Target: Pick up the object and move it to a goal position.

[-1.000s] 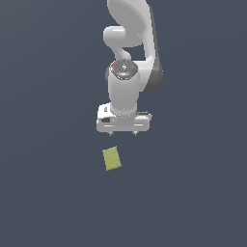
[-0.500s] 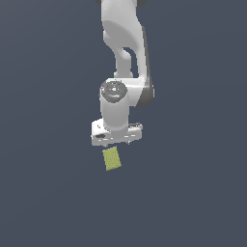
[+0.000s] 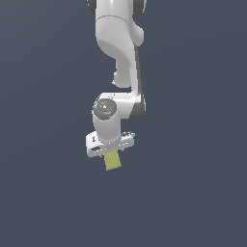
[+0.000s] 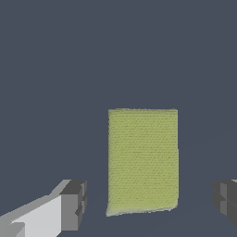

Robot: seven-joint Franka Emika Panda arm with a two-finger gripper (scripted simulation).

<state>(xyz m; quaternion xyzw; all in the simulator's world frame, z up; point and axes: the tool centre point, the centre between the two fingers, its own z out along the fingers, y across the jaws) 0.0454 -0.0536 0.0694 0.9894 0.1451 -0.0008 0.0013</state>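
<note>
The object is a small yellow-green block point(image 3: 113, 160) with a finely dotted surface, lying on the dark grey floor. In the exterior view the white gripper point(image 3: 110, 149) is directly over it and covers its upper end. In the wrist view the block point(image 4: 142, 161) fills the space between the two dark fingertips point(image 4: 74, 205), with a clear gap on each side. The gripper point(image 4: 150, 203) is open and touches nothing.
The plain dark grey floor point(image 3: 193, 193) spreads on all sides of the block. The white arm point(image 3: 118, 53) rises from the gripper toward the top of the exterior view.
The arm has swung down and toward the exterior view's left. The gripper has come from above and beside the block to directly over it. The block has not moved.
</note>
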